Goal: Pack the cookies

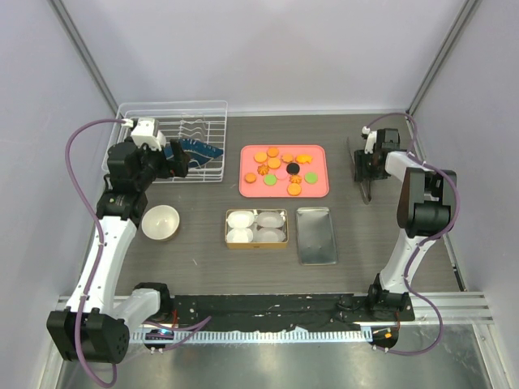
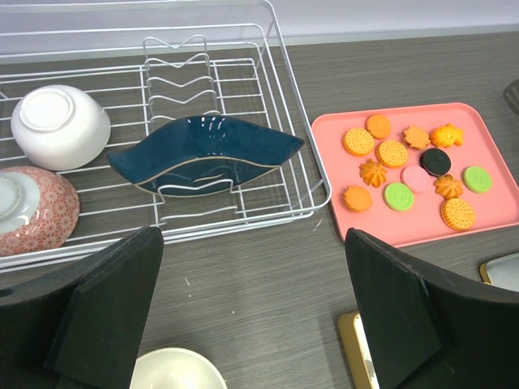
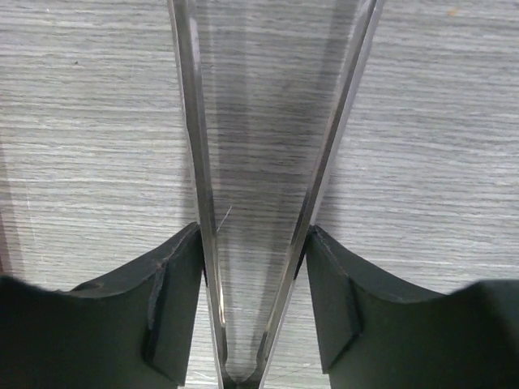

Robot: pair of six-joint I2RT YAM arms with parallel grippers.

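Gripping tongs [image 1: 366,193], claw [image 1: 365,172] apart from cookies [image 1: 274,163]

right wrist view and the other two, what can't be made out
Right wrist: the tongs run off the top edge, tips unseen.
Left wrist: the gold tin shows only a corner; the left gripper's jaws and the bottom edge hide the rest.
Top: the left arm covers the upturned white bowl; the cookies are too small to tell their patterns.

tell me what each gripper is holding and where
Right gripper clasps the metal tongs by both arms near their joined end; left gripper holds nothing.
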